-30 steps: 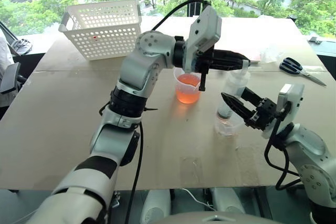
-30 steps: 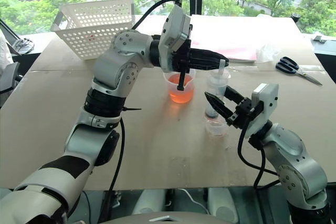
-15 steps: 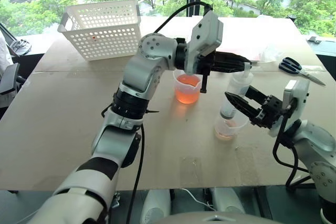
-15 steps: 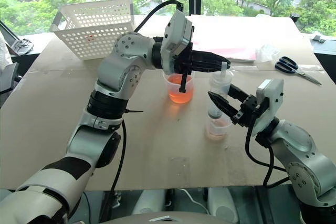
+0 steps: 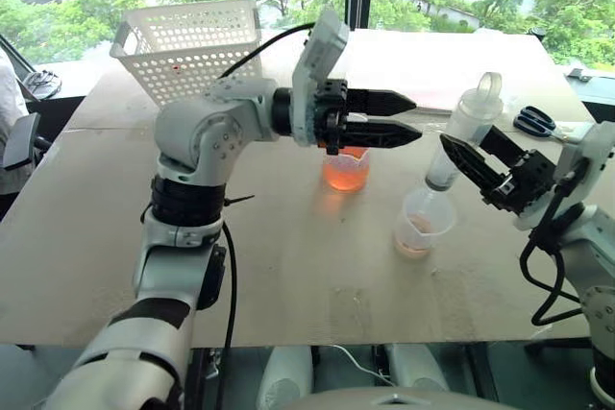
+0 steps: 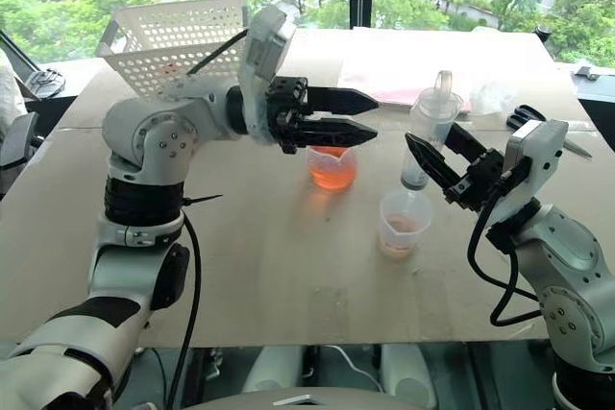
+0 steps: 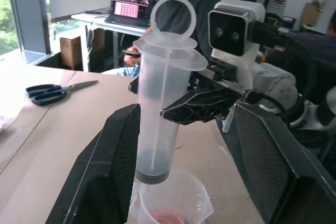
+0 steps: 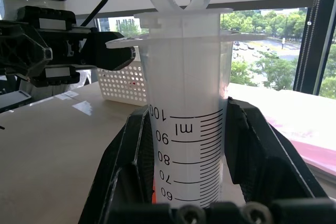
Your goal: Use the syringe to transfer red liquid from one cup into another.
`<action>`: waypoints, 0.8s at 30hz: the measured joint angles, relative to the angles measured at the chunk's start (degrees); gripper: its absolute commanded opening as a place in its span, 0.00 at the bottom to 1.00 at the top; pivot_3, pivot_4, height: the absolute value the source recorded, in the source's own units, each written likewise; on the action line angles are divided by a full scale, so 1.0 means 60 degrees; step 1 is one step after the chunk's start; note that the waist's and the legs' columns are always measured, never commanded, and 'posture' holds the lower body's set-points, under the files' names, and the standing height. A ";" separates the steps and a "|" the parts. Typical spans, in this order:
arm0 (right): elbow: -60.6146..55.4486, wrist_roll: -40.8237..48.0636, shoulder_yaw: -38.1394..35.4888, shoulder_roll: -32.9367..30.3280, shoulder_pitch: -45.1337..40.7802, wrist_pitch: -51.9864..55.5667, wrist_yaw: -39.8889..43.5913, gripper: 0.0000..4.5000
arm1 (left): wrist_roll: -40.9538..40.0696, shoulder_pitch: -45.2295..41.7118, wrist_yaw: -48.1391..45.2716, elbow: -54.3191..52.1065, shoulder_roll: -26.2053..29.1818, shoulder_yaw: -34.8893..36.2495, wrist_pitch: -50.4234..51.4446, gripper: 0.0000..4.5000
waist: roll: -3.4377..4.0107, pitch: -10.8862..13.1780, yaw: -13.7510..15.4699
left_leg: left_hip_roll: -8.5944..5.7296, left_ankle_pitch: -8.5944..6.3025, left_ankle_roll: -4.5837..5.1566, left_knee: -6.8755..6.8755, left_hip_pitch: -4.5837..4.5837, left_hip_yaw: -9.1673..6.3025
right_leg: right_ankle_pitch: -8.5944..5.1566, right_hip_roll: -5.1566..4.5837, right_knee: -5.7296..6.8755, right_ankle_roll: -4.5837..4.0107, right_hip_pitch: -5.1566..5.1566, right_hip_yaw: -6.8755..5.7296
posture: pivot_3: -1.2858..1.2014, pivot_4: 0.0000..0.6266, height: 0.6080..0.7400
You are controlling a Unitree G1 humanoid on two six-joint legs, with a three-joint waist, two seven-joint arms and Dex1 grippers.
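since the earlier frame the left gripper (image 5: 408, 117) has let go of the plunger ring and drawn back toward the left of the frame, its two black fingers now parted and holding nothing, pointing level toward the right above the larger beaker (image 5: 345, 168). before, it was pinched at the top of the syringe. the right gripper (image 5: 462, 156) has risen and shifted toward the right of the frame, and is closed around the barrel of the syringe (image 5: 459, 136), which leans with its ring end toward the upper right and the plunger pushed fully in. its nozzle end has lifted to just inside the rim of the smaller cup (image 5: 420, 229), at centre right of the frame.

the head views give the layout: the larger beaker at centre with red liquid (image 5: 344, 171) filling its lower part, the smaller cup to its lower right with a thin pink-red layer at its bottom, both on the brown table (image 5: 86, 228). a white basket (image 5: 189, 47) sits at upper left, scissors (image 5: 539, 124) at the right edge.

the left wrist view adds what the head views lack: the dark seal low in the barrel, right above the cup, and a person seated behind with a laptop. the right wrist view shows the printed scale on the barrel between the closed fingers (image 8: 134, 150).
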 measured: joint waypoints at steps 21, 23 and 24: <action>-0.0256 -0.0747 0.0689 -0.0238 -0.0164 0.0076 0.0162 0.32 | 0.0512 0.0072 0.1126 -0.0075 -0.1087 -0.0974 -0.0638 0.34 | 0.0001 0.0000 -0.0089 | 0.0001 -0.0001 0.0001 0.0022 0.0003 0.0019 | -0.0001 0.0009 0.0006 -0.0001 0.0008 0.0003 | 0.52 0.24 1.00; -0.0282 -0.0669 0.0699 -0.0293 -0.0163 0.0226 0.0112 0.32 | 0.0561 0.0130 0.1109 -0.0072 -0.1088 -0.0977 -0.0661 0.34 | 0.0001 0.0000 -0.0088 | 0.0001 -0.0001 0.0001 0.0022 0.0003 0.0019 | -0.0001 0.0009 0.0006 -0.0001 0.0008 0.0004 | 0.52 0.24 1.00; -0.0307 -0.0521 0.0673 -0.0338 -0.0165 0.0361 0.0063 0.32 | 0.0565 0.0170 0.1102 -0.0067 -0.1092 -0.0980 -0.0668 0.34 | 0.0001 -0.0001 -0.0088 | 0.0001 -0.0001 0.0001 0.0022 0.0003 0.0018 | -0.0001 0.0008 0.0006 -0.0001 0.0009 0.0004 | 0.52 0.24 1.00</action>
